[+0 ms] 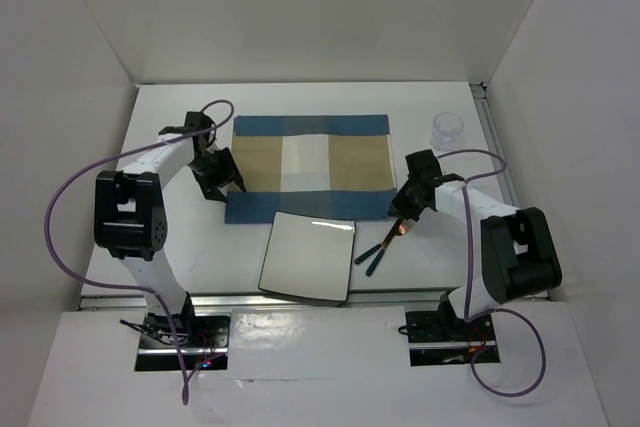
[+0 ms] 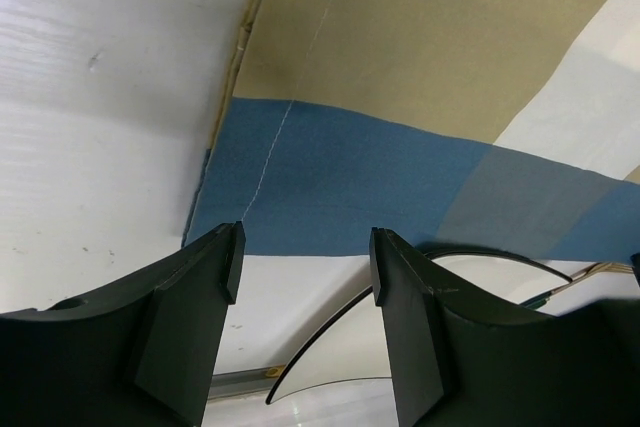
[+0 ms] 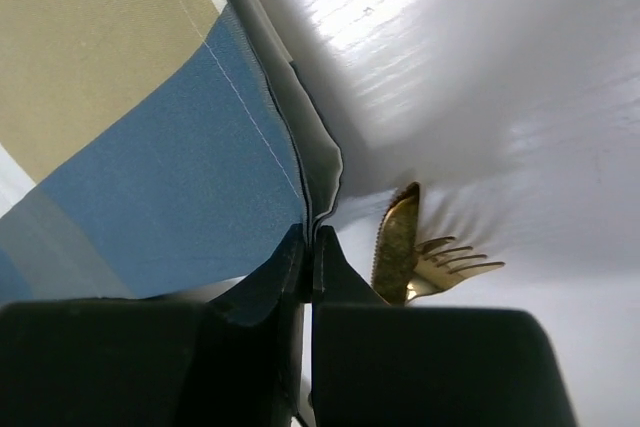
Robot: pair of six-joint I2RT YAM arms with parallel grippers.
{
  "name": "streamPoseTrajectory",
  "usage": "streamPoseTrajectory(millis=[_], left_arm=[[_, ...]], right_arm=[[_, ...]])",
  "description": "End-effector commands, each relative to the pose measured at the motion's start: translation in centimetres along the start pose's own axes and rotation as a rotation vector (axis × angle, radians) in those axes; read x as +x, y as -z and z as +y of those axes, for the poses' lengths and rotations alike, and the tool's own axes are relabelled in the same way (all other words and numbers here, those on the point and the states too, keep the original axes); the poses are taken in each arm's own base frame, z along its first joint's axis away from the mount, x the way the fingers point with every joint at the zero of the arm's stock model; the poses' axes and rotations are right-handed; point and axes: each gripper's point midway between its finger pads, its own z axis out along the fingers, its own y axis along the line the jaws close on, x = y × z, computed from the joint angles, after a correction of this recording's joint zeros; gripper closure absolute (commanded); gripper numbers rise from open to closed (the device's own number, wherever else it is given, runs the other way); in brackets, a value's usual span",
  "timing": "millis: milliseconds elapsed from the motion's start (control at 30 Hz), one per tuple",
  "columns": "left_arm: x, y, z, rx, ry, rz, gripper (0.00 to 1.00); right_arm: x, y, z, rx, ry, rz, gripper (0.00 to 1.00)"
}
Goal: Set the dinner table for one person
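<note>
A blue-and-tan cloth placemat (image 1: 310,165) lies on the white dinner table (image 1: 180,247). My right gripper (image 1: 404,203) is shut on the placemat's near right edge, and the pinched cloth edge (image 3: 318,172) is lifted between the jaws. My left gripper (image 1: 222,182) is open and empty above the placemat's near left corner (image 2: 215,217). A square white plate (image 1: 308,255) sits in front of the placemat. A gold knife (image 3: 396,237) and fork (image 3: 450,262) lie just in front of my right gripper.
A clear glass (image 1: 447,132) stands at the back right. The cutlery's dark handles (image 1: 375,257) lie right of the plate. White walls enclose the table on three sides, and a metal rail (image 1: 130,297) runs along the near edge.
</note>
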Motion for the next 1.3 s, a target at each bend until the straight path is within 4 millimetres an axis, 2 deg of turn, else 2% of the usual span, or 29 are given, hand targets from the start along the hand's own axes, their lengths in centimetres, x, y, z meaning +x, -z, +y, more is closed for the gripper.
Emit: streamPoseTrajectory(millis=[0, 33, 67, 100, 133, 233, 267, 367, 400, 467, 500, 567, 600, 667, 700, 767, 800, 833, 867, 933, 967, 1000, 1033, 1067, 1133, 1167, 1200, 1233, 1267], left_arm=[[-0.3, 0.6, -1.3, 0.025, -0.034, -0.008, 0.30], [-0.3, 0.7, -1.8, 0.030, -0.048, -0.012, 0.30], [-0.3, 0.7, -1.8, 0.030, -0.048, -0.012, 0.30], [-0.4, 0.7, -1.7, 0.023, -0.048, -0.017, 0.30], [-0.4, 0.8, -2.1, 0.029, -0.059, -0.022, 0.30], [-0.3, 1.0, -2.6, 0.032, -0.060, -0.022, 0.30], [-0.3, 1.1, -3.1, 0.038, -0.072, -0.026, 0.30], [-1.1, 2.5, -4.1, 0.058, -0.081, -0.057, 0.30], [-1.6, 3.1, -4.4, 0.062, -0.085, -0.079, 0.30], [-2.0, 3.8, -4.9, 0.072, -0.090, -0.094, 0.30], [-2.5, 4.4, -5.4, 0.082, -0.094, -0.110, 0.30], [-2.9, 5.1, -5.9, 0.091, -0.107, -0.125, 0.30], [-3.2, 5.5, -6.6, 0.104, -0.132, -0.140, 0.30], [-3.1, 5.8, -6.5, 0.099, -0.142, -0.135, 0.30], [-3.0, 6.0, -7.1, 0.107, -0.156, -0.139, 0.30], [-2.6, 6.3, -7.2, 0.108, -0.199, -0.140, 0.30], [-2.3, 6.7, -7.6, 0.116, -0.221, -0.148, 0.30], [-1.7, 6.4, -7.0, 0.106, -0.229, -0.134, 0.30], [-1.0, 6.4, -7.2, 0.107, -0.241, -0.128, 0.30], [-0.2, 6.7, -7.1, 0.109, -0.267, -0.140, 0.30], [0.1, 6.7, -7.3, 0.110, -0.286, -0.136, 0.30], [0.2, 6.9, -7.2, 0.112, -0.287, -0.139, 0.30], [0.2, 6.9, -7.2, 0.112, -0.287, -0.139, 0.30], [0.5, 6.8, -7.4, 0.113, -0.304, -0.136, 0.30], [0.3, 6.7, -7.5, 0.112, -0.304, -0.135, 0.30], [0.1, 6.9, -7.8, 0.117, -0.306, -0.142, 0.30], [0.1, 6.5, -7.7, 0.111, -0.304, -0.134, 0.30], [0.1, 6.4, -7.6, 0.106, -0.301, -0.125, 0.30], [-0.1, 6.6, -7.9, 0.111, -0.304, -0.134, 0.30]], right_arm=[[-0.1, 0.5, -0.7, 0.029, -0.010, -0.036, 1.00], [-0.2, 0.8, -0.5, 0.021, -0.010, -0.042, 1.00], [-0.2, 0.8, -0.5, 0.021, -0.010, -0.042, 0.95], [-0.3, 0.9, -0.3, 0.021, -0.010, -0.042, 0.79], [0.0, 0.9, -0.8, 0.046, -0.002, -0.040, 0.69], [-0.8, 1.9, -0.1, 0.049, 0.014, -0.083, 0.25], [-1.4, 2.7, 0.4, 0.035, 0.026, -0.108, 0.23], [-4.4, 5.6, 2.8, -0.020, 0.084, -0.212, 0.23], [-6.1, 7.1, 4.5, -0.051, 0.100, -0.260, 0.25], [-8.4, 9.1, 6.0, -0.068, 0.132, -0.339, 0.30], [-10.8, 10.8, 7.3, -0.093, 0.163, -0.396, 0.30], [-12.2, 11.5, 8.6, -0.109, 0.206, -0.406, 0.36], [-12.5, 10.8, 9.1, -0.098, 0.256, -0.395, 0.42], [-13.6, 11.4, 10.6, -0.123, 0.274, -0.410, 0.48], [-13.6, 10.7, 10.3, -0.094, 0.284, -0.398, 0.53], [-14.6, 10.8, 10.2, -0.081, 0.279, -0.416, 0.60], [-14.9, 10.8, 10.0, -0.077, 0.272, -0.419, 0.62], [-15.3, 10.9, 9.7, -0.071, 0.264, -0.423, 0.62], [-16.7, 11.5, 9.2, -0.065, 0.244, -0.449, 0.62], [-18.3, 11.3, 8.4, -0.035, 0.214, -0.462, 0.54], [-20.2, 12.2, 8.0, -0.027, 0.191, -0.491, 0.46], [-21.2, 12.4, 7.5, -0.006, 0.185, -0.504, 0.38], [-21.8, 11.4, 6.5, 0.036, 0.179, -0.475, 0.35], [-24.1, 12.3, 5.8, 0.051, 0.138, -0.504, 0.33], [-25.5, 11.6, 4.6, 0.079, 0.117, -0.472, 0.33], [-26.4, 10.1, 4.0, 0.106, 0.117, -0.454, 0.33], [-27.9, 10.5, 4.0, 0.100, 0.099, -0.466, 0.33], [-28.3, 10.0, 3.8, 0.119, 0.096, -0.463, 0.33], [-28.8, 8.3, 2.8, 0.149, 0.081, -0.435, 0.33]])
